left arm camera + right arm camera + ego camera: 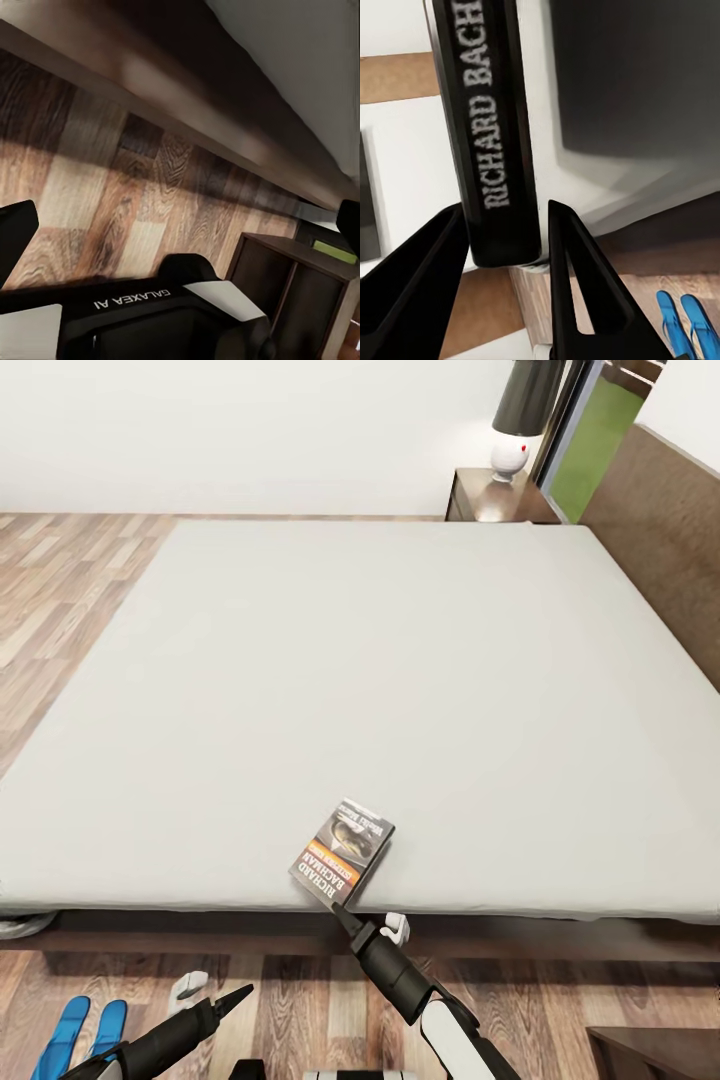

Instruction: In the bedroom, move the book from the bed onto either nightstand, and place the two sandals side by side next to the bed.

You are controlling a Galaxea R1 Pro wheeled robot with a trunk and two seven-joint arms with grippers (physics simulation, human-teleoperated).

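The book (343, 851) lies at the near edge of the bed (360, 690), close to the middle of that edge, its cover up and one corner raised a little off the pale mattress. In the head view the right gripper (340, 910) reaches up from below the frame and meets the book's lower corner. The right wrist view gives what the head view cannot: the book's black spine (499, 142) with white "RICHARD BACH" lettering stands between the two dark fingers (577, 285), which are spread to either side of it; whether they press it I cannot tell.

That same wrist view catches the two blue sandals (684, 322) on the wood floor, side by side. The head view places them (82, 1035) on the floor beside the bed's near side, just beside the left arm. The left gripper (232, 997) hangs low over the floor before the bed frame, its fingers spread wide apart.

At the far side, next to the headboard, the nightstand (495, 500) carries a lamp (522, 420).
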